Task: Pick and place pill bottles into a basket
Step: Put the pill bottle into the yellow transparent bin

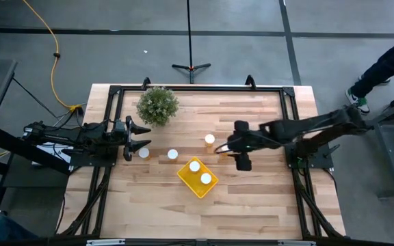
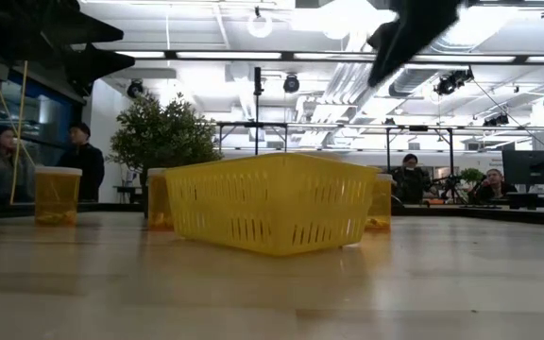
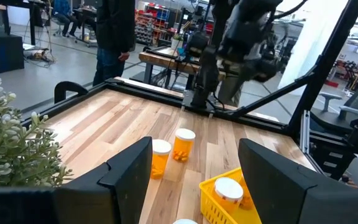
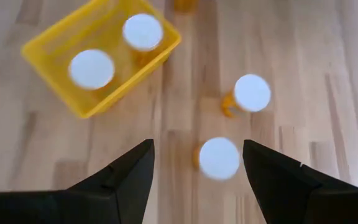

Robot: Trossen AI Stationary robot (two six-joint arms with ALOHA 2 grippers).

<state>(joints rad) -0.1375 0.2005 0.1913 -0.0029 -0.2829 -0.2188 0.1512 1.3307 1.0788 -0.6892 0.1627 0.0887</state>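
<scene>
While two pill bottles (image 1: 194, 166) stand inside the yellow basket (image 1: 187, 175) at mid-table, four more stand outside it on the table (image 1: 252, 198). The right pincer (image 4: 197, 163) hovers open and empty above loose bottles beside the basket. The left pincer (image 1: 137, 139) is open and empty near the potted plant (image 1: 157, 105).

Between my spread fingers (image 3: 126, 171): two pill bottles (image 3: 184, 144) on the worktop (image 3: 123, 124), basket (image 3: 211, 196) holding two.
</scene>
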